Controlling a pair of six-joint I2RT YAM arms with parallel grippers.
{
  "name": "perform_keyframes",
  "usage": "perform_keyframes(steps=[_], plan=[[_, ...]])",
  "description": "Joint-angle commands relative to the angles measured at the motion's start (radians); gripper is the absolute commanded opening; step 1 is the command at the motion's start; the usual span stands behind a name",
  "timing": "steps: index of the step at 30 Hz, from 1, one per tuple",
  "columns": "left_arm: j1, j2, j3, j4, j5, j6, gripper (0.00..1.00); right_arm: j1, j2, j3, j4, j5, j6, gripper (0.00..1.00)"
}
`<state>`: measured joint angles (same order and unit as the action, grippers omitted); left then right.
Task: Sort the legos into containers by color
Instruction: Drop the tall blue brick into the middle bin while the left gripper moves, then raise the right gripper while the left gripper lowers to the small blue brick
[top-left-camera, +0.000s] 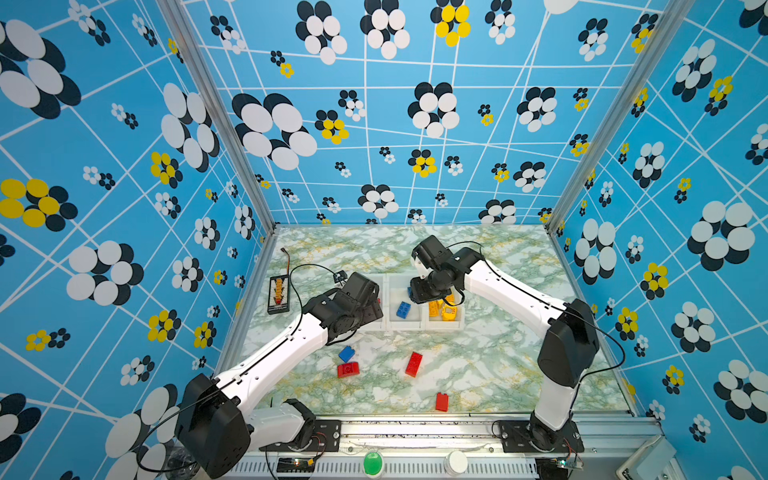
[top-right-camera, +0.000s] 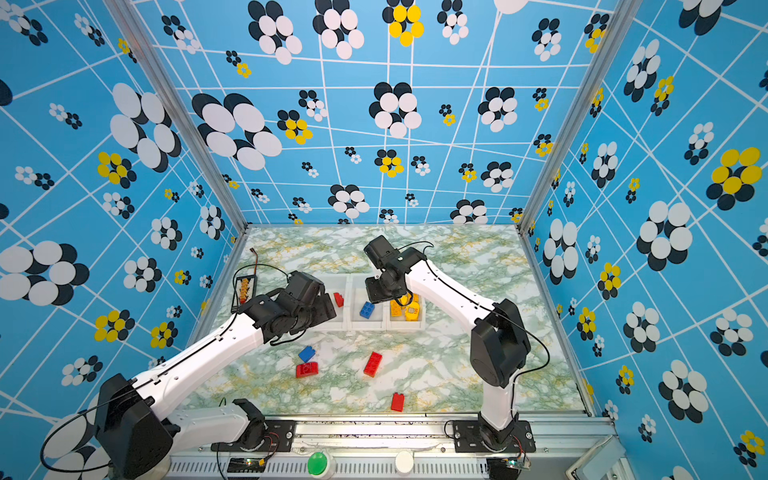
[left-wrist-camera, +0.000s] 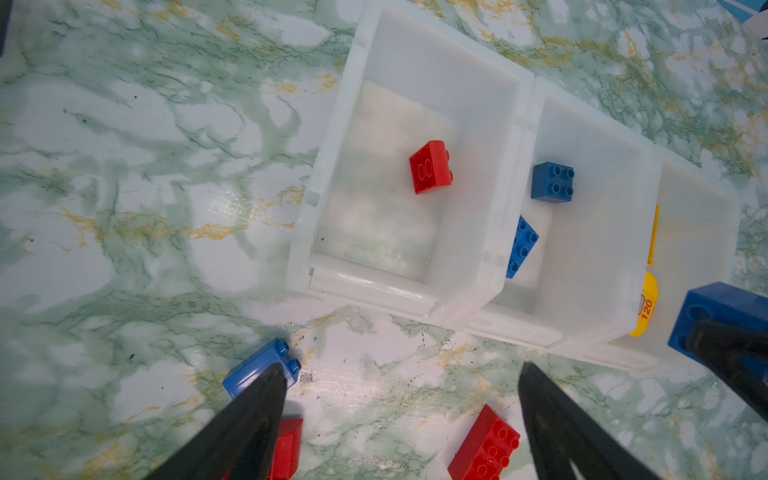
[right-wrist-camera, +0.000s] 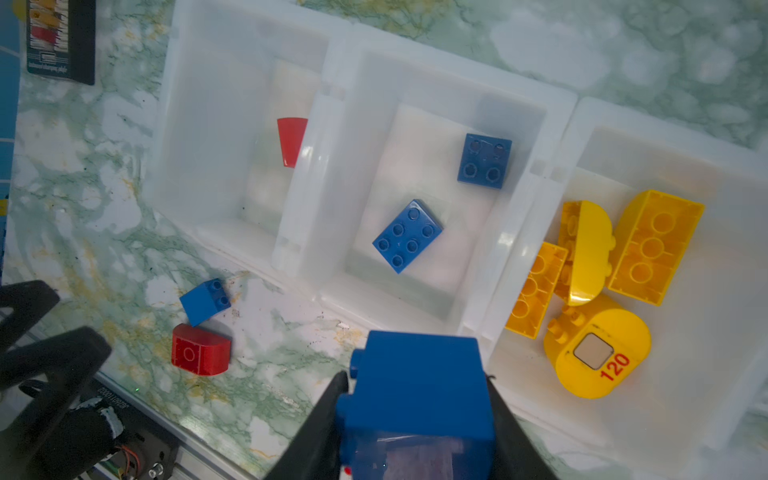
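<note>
My right gripper (right-wrist-camera: 413, 380) clamps a blue brick (right-wrist-camera: 415, 399) above the three joined containers (top-left-camera: 405, 325) at centre frame in a top view. My left gripper (left-wrist-camera: 402, 369) hangs wide open and empty beside them, with four loose legos (top-left-camera: 414, 364) scattered lower centre on the marbled table (top-left-camera: 498, 374).

Bright, diffuse light fills the cell in both top views; shadows on the marbled worktop (top-left-camera: 457, 374) are faint and soft-edged. Wide lenses bow the white lines on the patterned walls (top-left-camera: 124, 208) toward the frame edges. In the left wrist view a pale sheen glints off the worktop. In the right wrist view the nearest blue brick (right-wrist-camera: 415, 395) is blurred.
</note>
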<state>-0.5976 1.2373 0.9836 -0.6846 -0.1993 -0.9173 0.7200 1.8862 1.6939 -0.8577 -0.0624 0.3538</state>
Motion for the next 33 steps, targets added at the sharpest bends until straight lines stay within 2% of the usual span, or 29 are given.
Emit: perform_keyframes(steps=[1, 8, 15, 19, 26, 33], plan=[[0.012, -0.032, -0.026, -0.038, -0.02, -0.008, 0.89, 0.007, 0.066, 0.076, -0.019, -0.008, -0.023, 0.41], [0.023, -0.062, -0.049, -0.044, -0.019, -0.012, 0.89, 0.009, 0.206, 0.207, -0.047, -0.004, -0.038, 0.41], [0.027, -0.088, -0.064, -0.052, -0.025, -0.02, 0.89, 0.009, 0.283, 0.242, -0.051, -0.003, -0.039, 0.42], [0.029, -0.103, -0.066, -0.068, -0.03, -0.022, 0.89, 0.009, 0.317, 0.248, -0.051, -0.002, -0.044, 0.48], [0.033, -0.116, -0.069, -0.084, -0.035, -0.025, 0.89, 0.009, 0.321, 0.268, -0.062, 0.003, -0.053, 0.64], [0.033, -0.117, -0.068, -0.089, -0.034, -0.028, 0.89, 0.009, 0.297, 0.261, -0.067, 0.004, -0.056, 0.67]])
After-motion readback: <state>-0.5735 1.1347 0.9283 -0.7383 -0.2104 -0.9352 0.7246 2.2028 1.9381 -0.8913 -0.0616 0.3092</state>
